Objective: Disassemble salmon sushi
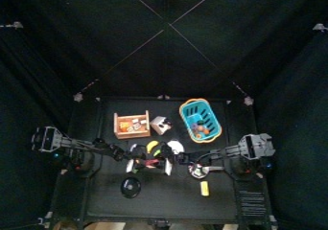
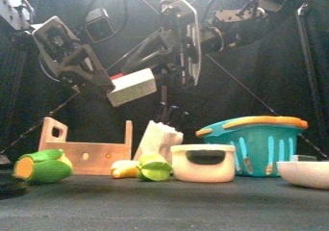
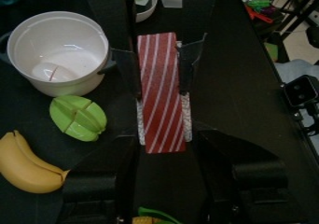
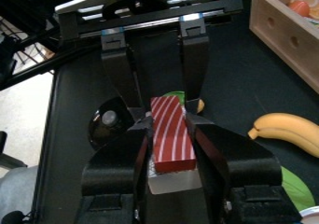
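Black curtains, black table (image 2: 167, 211). Your salmon sushi (image 3: 162, 92) hangs in the air above the table's middle, clamped from both sides: left pincer (image 3: 159, 74) on the striped salmon slice, right pincer (image 4: 173, 139) closed around the same piece. White bowl (image 3: 56, 50): something white inside. Teal basket (image 1: 200, 120) holds orange and white items. Wooden crate (image 1: 130, 126) holds something orange.

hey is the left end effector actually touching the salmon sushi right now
Touching. In the left wrist view, the left end effector has a jaw pressed against each long side of the salmon sushi, no gap visible.
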